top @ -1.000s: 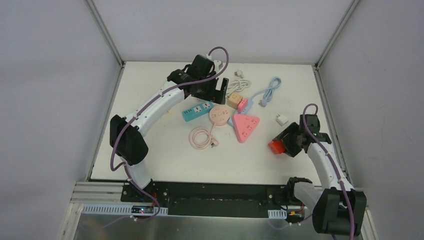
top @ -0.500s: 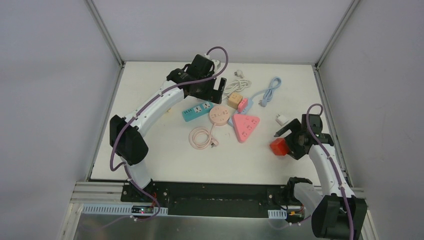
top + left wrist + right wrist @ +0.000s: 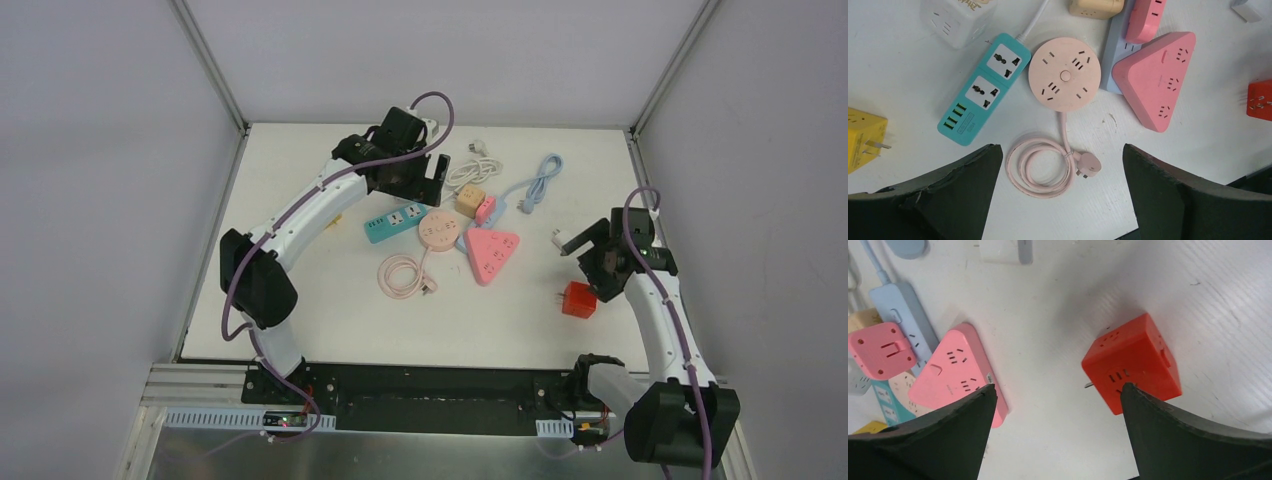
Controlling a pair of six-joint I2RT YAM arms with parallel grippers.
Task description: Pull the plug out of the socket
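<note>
Left gripper (image 3: 1059,150) is hovering wide open and empty, left of the pink triangle socket (image 3: 490,253). Red cube plug (image 3: 578,299) is lying unplugged right of that socket. Right gripper (image 3: 1058,388) is hanging spread over it, gripping nothing. Risk: on descent a finger is likely clipping the cube's corner and skidding it away.

red cube plug (image 3: 578,299) | prongs showing — unplugged | lying free, apart from pink triangular strip (image 3: 490,253)

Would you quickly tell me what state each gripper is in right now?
Left gripper: open, holding nothing.
Right gripper: open, holding nothing; the red cube sits unheld.
</note>
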